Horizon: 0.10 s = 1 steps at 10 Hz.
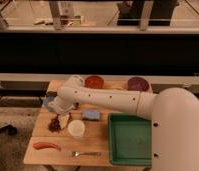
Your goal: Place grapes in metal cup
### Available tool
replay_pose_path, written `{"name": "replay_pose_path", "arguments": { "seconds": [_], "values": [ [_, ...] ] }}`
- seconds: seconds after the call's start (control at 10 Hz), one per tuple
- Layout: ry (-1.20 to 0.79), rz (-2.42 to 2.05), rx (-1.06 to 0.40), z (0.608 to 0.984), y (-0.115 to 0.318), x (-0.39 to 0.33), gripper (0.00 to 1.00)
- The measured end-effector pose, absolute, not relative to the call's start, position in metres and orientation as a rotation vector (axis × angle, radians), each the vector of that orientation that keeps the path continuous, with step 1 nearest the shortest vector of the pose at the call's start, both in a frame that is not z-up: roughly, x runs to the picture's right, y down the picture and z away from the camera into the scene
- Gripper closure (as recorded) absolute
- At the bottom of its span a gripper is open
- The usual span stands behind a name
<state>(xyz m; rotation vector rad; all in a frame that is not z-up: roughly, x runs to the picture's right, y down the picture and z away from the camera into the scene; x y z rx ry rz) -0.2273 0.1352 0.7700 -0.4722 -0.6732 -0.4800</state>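
Wooden table (40, 150) set before a dark wall with a railing above; contents as follows

Gripper (59, 116): at the end of the white arm (108, 100), lowered over the table's left part, just above the grapes; whether it is released or clenched cannot be told, the wrist covering it

Grapes (55, 124): one bunch, small round dark red-purple berries in a low clump, lying on the tabletop directly under the gripper and just left of the white cup; contact with the gripper cannot be told

Metal cup: not made out; the arm covers the back-left part of the table

White cup (76, 129): one, upright, pale, near the table's middle, just right of the grapes

Sausage (46, 146): one, smooth orange-red, lying lengthwise near the front-left edge, apart from the grapes

Fork (86, 153): one, silvery, lying along the front edge, right of the sausage

Blue sponge (91, 114): one, flat, between the white cup and the arm

Green tray (130, 140): one, rectangular, on the table's right half

Bowls: two at the back edge, one red (94, 81), one purple (138, 83)

Blue item (47, 103): partly hidden behind the wrist at the left edge, kind unclear
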Motion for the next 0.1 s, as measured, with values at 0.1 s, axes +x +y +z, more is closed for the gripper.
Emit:
{"name": "replay_pose_path", "arguments": {
  "seconds": [0.1],
  "values": [
    [-0.681, -0.487, -0.477, 0.7731, 0.1380, -0.2274, 0.20]
  ]
}}
